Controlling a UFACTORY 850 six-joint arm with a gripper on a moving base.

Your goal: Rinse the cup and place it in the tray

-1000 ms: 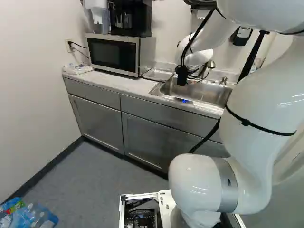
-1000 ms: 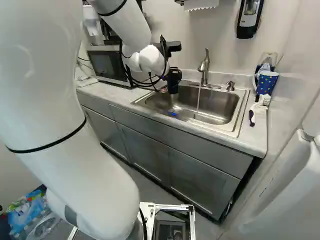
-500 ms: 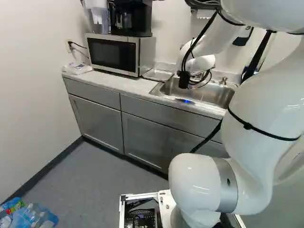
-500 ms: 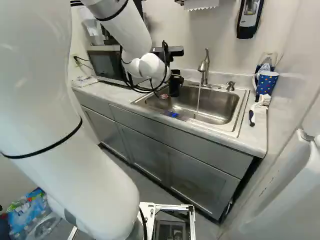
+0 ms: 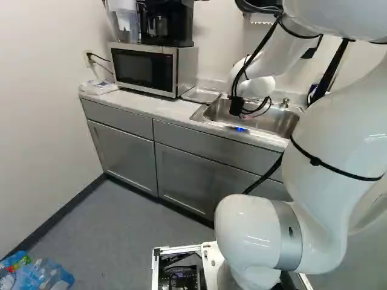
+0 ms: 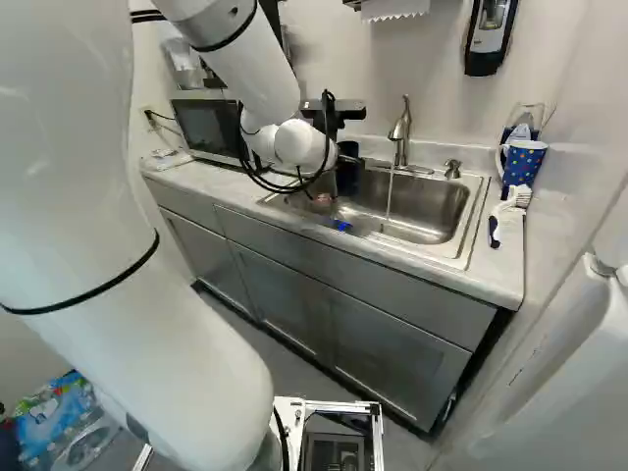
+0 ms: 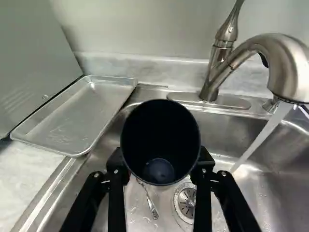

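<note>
The pincer (image 7: 161, 163) is gripping the dark cup (image 7: 160, 130) above the sink (image 7: 275, 193), apart from the running water (image 7: 264, 131), leaving it uncertain whether rinsing is finished, while placing in the tray (image 7: 79, 118) is remaining.

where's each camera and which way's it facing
Left base: behind the arm, on its left, facing ahead-down to microwave; arm at right.
Right base: behind-right, facing ahead-down to faucet; arm at left.
Wrist: mounted there, looking along the gripper; its fingers hold the cup, tray beyond.
All share the sink.
</note>
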